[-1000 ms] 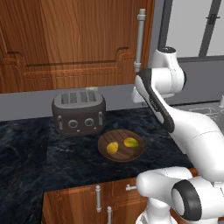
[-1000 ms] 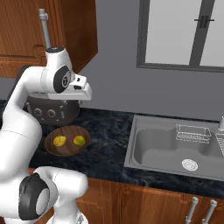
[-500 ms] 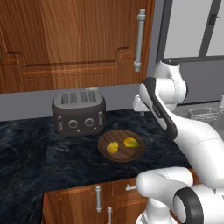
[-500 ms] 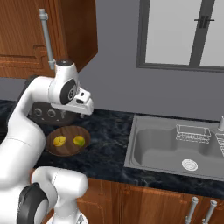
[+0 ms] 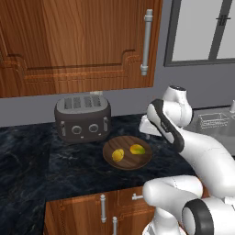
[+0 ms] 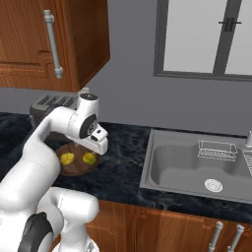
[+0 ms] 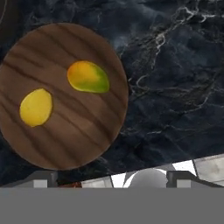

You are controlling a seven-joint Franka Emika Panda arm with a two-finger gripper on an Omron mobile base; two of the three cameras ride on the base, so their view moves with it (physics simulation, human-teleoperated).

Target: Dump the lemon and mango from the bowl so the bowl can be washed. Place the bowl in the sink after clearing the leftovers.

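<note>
In the left base view the bowl sits on the dark marble worktop just in front of the toaster, holding the lemon and mango; the hand hangs just right of it. In the right base view the sink lies well to the bowl's right. In the hand view, bowl and fruit lie below the hand, its jaws spread wide and holding nothing.
</note>
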